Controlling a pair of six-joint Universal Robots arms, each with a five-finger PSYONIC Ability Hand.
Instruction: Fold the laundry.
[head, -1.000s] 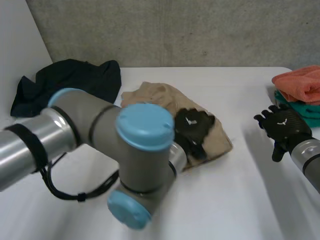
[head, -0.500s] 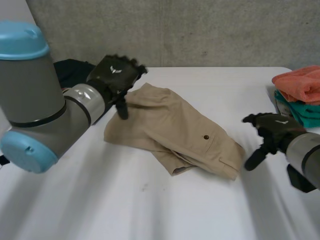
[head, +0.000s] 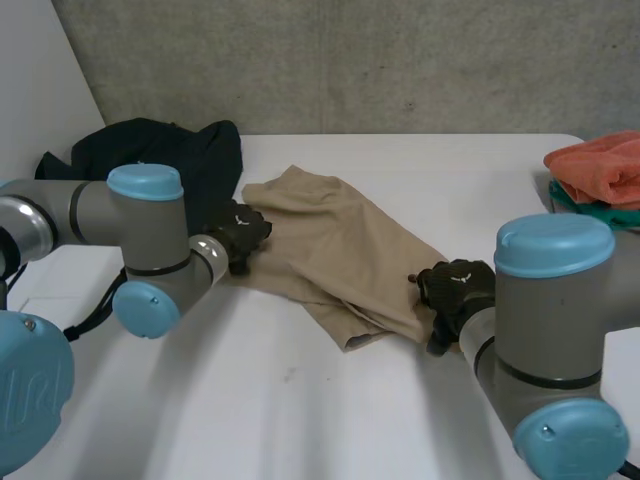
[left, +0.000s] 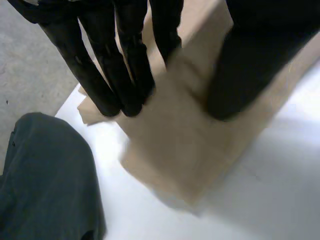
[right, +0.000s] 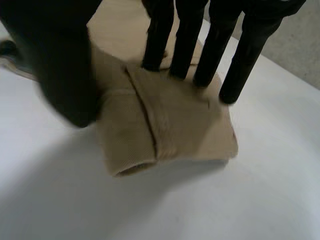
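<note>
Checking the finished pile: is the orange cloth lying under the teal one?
No, the orange cloth lies on top of the teal cloth.

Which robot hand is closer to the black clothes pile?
Left. The left robot hand is on the end of the tan shorts beside the black pile; the right robot hand is on their opposite end.

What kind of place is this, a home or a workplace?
Probably a robotics lab or test room, not a home: a bare concrete wall, a plain white table, and two robot arms set at tan shorts, with a dark garment nearby.
</note>
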